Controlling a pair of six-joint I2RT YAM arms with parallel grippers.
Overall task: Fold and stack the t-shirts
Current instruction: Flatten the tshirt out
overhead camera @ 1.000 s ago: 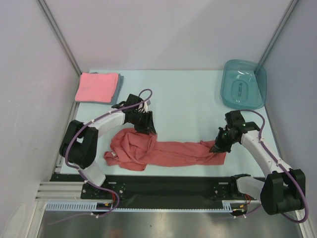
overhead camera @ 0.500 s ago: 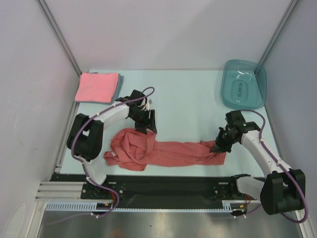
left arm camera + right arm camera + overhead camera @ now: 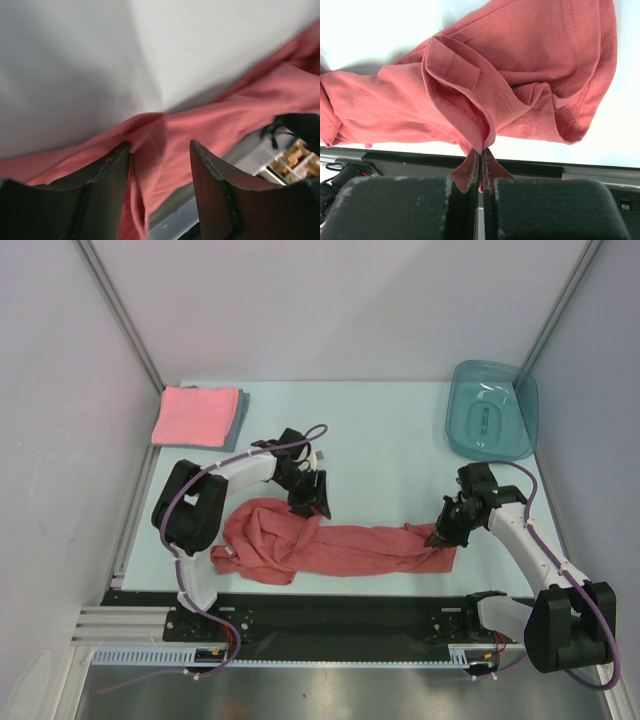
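Jaws on the left, parted, have slid rightward over the brick-red shirt (image 3: 350,545); right jaws stay clenched on it.

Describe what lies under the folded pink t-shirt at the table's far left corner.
A grey-blue t-shirt lies beneath the pink t-shirt; only its right edge shows. The rest is covered.

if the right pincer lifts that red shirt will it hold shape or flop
Probably flops: the red shirt lies crumpled in soft folds. Likely light, as the right pincer holds it by one thin pinched fold.
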